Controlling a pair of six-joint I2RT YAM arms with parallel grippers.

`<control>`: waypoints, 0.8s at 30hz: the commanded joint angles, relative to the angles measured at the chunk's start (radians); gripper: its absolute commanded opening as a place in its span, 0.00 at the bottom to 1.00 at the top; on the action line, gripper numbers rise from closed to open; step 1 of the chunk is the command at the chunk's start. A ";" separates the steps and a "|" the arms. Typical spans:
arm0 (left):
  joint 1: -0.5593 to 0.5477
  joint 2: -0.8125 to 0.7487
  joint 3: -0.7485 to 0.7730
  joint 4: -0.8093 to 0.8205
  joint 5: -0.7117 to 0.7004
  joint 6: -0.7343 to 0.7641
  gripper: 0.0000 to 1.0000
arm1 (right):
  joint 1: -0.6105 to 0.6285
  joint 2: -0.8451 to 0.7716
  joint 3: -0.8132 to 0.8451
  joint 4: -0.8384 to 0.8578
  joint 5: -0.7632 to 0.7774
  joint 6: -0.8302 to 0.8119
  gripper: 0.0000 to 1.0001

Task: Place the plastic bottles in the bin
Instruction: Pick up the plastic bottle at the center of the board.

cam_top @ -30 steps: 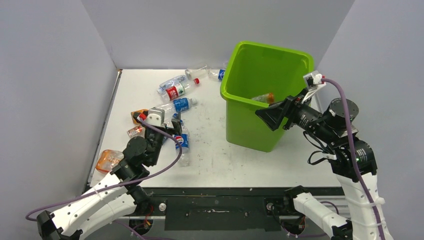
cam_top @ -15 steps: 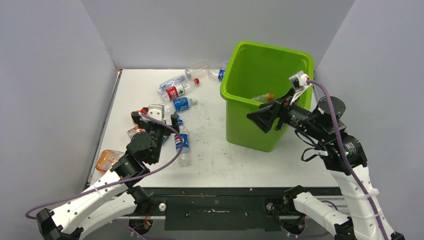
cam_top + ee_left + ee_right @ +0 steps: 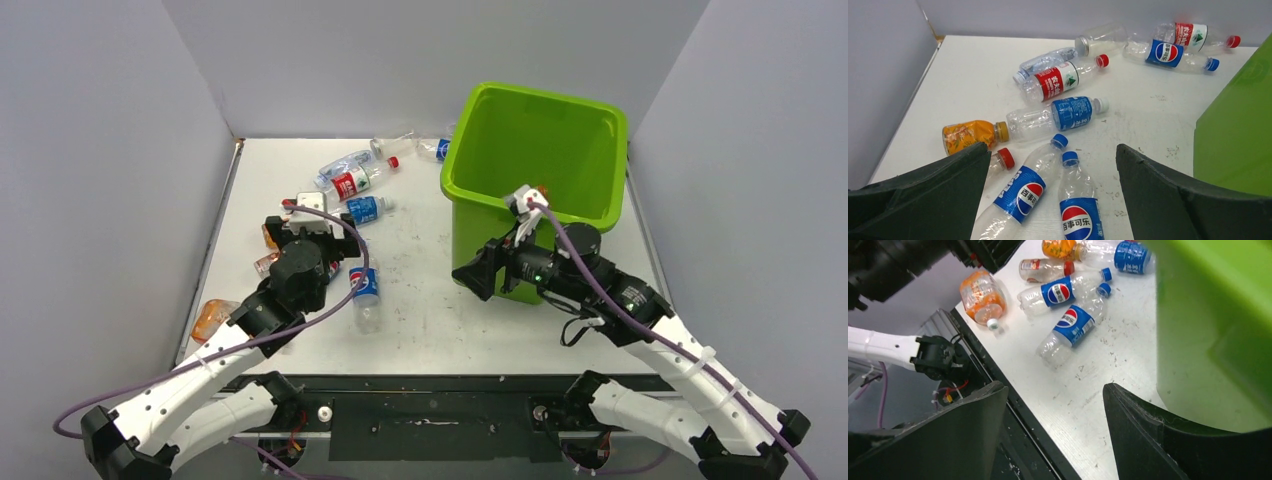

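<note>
Roughly eleven plastic bottles lie on the table at nine to eleven o'clock of the lime-green bin, so I judge most work remains; my left gripper hangs wide open and empty, my right gripper half open, empty.

White, flat, rectangular tabletop, matte finish, sat boxed in on three sides by plain pale grey panel walls: back wall, left wall, right wall. The panels met at straight vertical corners. The table surface carried dark scuffs and specks, thickest near its middle. A thin grey metal strip ran along the table's left edge, against the left wall. A black metal rail spanned the near edge. Light was even and diffuse; shadows were soft.
</note>
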 commanded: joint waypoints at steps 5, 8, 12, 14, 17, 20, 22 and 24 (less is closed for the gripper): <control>0.101 0.035 0.021 -0.228 0.235 -0.405 0.96 | 0.204 -0.143 -0.298 0.211 0.372 0.030 0.72; 0.103 0.045 -0.038 -0.233 0.268 -0.518 0.96 | 0.217 -0.199 -0.409 0.259 0.429 0.057 0.73; 0.103 0.107 -0.082 -0.257 0.306 -0.644 0.96 | 0.218 -0.271 -0.528 0.306 0.472 0.100 0.74; 0.103 0.170 -0.073 -0.269 0.324 -0.655 0.96 | 0.221 -0.286 -0.565 0.319 0.454 0.115 0.75; 0.104 0.274 -0.019 -0.327 0.316 -0.664 0.96 | 0.226 -0.287 -0.588 0.314 0.437 0.127 0.78; 0.101 0.376 0.046 -0.407 0.279 -0.692 0.96 | 0.239 -0.300 -0.602 0.298 0.436 0.134 0.80; 0.099 0.426 0.070 -0.442 0.263 -0.708 0.96 | 0.243 -0.319 -0.612 0.293 0.431 0.142 0.81; 0.100 0.463 0.072 -0.454 0.255 -0.724 0.96 | 0.248 -0.333 -0.621 0.291 0.424 0.149 0.81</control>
